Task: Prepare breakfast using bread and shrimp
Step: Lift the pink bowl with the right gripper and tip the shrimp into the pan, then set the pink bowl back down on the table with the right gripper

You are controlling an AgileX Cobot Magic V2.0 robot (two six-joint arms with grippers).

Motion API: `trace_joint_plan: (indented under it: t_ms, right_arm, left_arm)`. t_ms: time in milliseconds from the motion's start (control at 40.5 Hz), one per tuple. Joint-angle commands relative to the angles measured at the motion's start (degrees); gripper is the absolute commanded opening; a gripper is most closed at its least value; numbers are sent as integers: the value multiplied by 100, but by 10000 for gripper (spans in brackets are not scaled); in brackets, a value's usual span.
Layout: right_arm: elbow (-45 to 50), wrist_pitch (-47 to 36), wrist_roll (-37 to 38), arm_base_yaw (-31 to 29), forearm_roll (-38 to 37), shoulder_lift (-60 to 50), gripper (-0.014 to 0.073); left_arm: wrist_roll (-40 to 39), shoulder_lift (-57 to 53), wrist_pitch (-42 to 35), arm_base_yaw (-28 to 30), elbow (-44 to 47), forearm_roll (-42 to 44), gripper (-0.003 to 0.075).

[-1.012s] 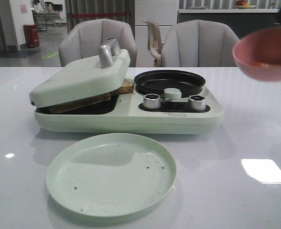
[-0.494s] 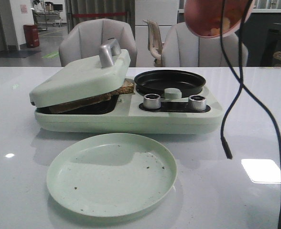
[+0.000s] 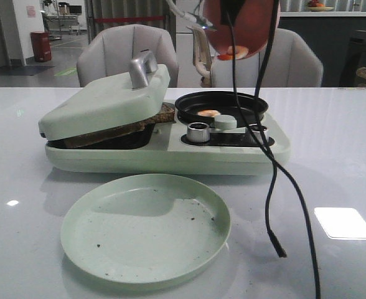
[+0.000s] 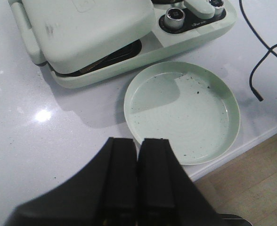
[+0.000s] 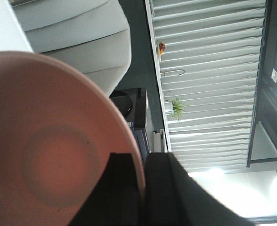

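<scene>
Above the round black pan (image 3: 220, 106) at the far right of the pale green breakfast maker (image 3: 170, 152), a pink bowl (image 3: 240, 28) hangs tipped on its side, its opening turned toward the near side. One shrimp (image 3: 233, 53) sits at the bowl's lower lip, and another pale orange piece (image 3: 208, 113) lies in the pan below. In the right wrist view the right gripper (image 5: 142, 186) is clamped on the bowl's rim (image 5: 137, 162), one finger on each side of the edge.

On the left half of the maker, the hinged lid (image 3: 105, 99) with its metal handle (image 3: 142, 67) rests tilted over the bread (image 3: 117, 128) — brown crust shows in the gap between lid and base, with a corner poking out toward the pan. Two metal knobs (image 3: 198, 132) sit on the maker's control strip, the right one partly behind a dangling black cable (image 3: 269, 180).

Near the front edge of the white table (image 3: 332, 162) lies a light green plate (image 3: 145, 227), speckled with dark crumbs and holding nothing else. The left gripper (image 4: 138, 181) hovers over the table just beside the plate's near left rim — its fingers nearly closed.
</scene>
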Motion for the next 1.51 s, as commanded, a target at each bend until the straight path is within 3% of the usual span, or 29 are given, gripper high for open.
trace_joint_plan:
  t_ms: [0,247,395,568,765,938,1185,1308,1481]
  right_arm:
    - [-244,184,17,5,-562,-379,43]
    - [-358,355,-31,5,-562,-379,43]
    - [-383,961,102,5,-231,-408,43]
    - [-383,1689,73,-118,1889,-836,42]
    - [279,1711,-326,-946,4336,-1710,42]
    - [1615,1087,-505,-2000,5852,-2639,42]
    - [3766,-1074,-618,-3550,8383,-3397,42]
    - [4501,-1963,-778,-3801,8865,-3351,42]
    - [4986,-2628,-778,-3816,8888,-3177,44]
  left_arm:
    - [-40,-33,-409,-47,-183,-25,110]
    - [-40,-33,-409,-47,-183,-2,110]
    - [-40,-33,-409,-47,-183,-2,110]
    - [-40,-33,-409,-47,-183,-2,110]
    - [-40,-33,-409,-47,-183,-2,110]
    - [-40,-33,-409,-47,-183,-2,110]
    - [-40,-33,-409,-47,-183,11,110]
    - [-40,-33,-409,-47,-183,11,110]
    - [-40,-33,-409,-47,-183,11,110]
